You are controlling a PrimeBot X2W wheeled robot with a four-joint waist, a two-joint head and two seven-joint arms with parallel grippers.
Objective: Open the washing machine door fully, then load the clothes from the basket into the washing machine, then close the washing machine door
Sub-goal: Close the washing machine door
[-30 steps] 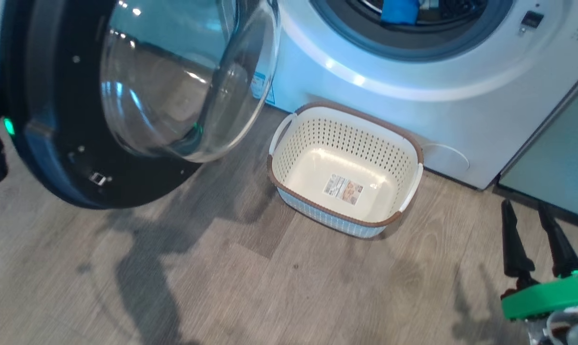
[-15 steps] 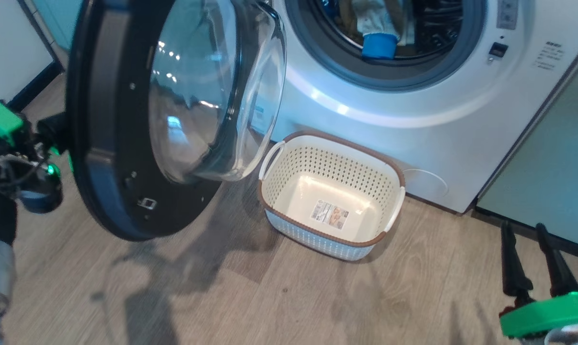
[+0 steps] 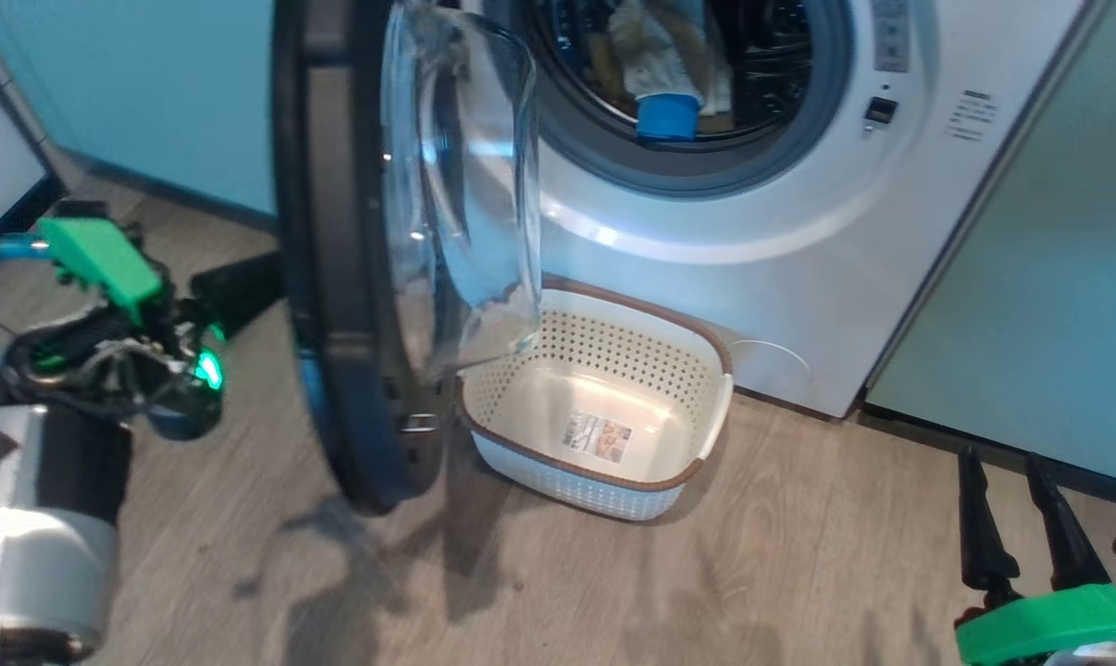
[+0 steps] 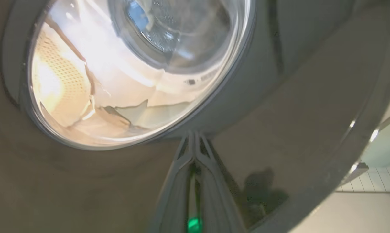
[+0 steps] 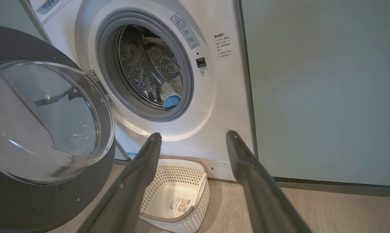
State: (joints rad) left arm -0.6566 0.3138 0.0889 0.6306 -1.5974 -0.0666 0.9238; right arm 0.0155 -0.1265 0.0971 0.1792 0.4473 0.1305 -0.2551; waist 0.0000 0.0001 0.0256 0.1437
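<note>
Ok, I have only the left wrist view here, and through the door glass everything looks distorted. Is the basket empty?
Observer: Yes. In the head view the basket holds nothing but the label sticker on its bottom.
Operator: Then where are the clothes?
Observer: The clothes lie inside the washing machine, just behind the opening, with a blue part in front.
Operator: And the right gripper, does it hold something?
Observer: No. The right gripper is open and empty, pointing toward the machine.
</note>
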